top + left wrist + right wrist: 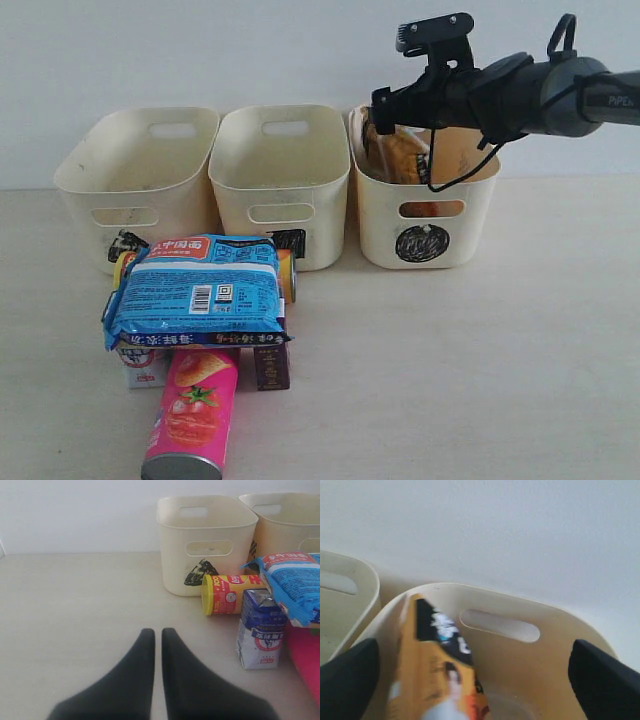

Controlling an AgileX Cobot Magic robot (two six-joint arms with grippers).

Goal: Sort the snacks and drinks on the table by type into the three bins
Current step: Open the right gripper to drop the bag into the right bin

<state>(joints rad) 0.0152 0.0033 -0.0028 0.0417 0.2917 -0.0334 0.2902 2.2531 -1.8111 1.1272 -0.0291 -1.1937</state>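
The right gripper (472,655) hangs over the circle bin (380,225) at the far edge of the surface (480,360), with its jaws wide apart and nothing held. The orange bag (400,150) stands tilted inside this bin. The triangle bin (135,175) and the square bin (280,170) stand beside it along the same edge. The left gripper (158,632) is closed and empty, well above the left side of the surface. The noodle pack (195,290) lies over the yellow-red tube (227,594); the white carton (260,630), the purple carton (271,366) and the pink tube (195,410) show at its near side, and the pink tube reaches toward the near edge

Lay's – yellow chip tube (230,594), PiPE – arm (585,95)
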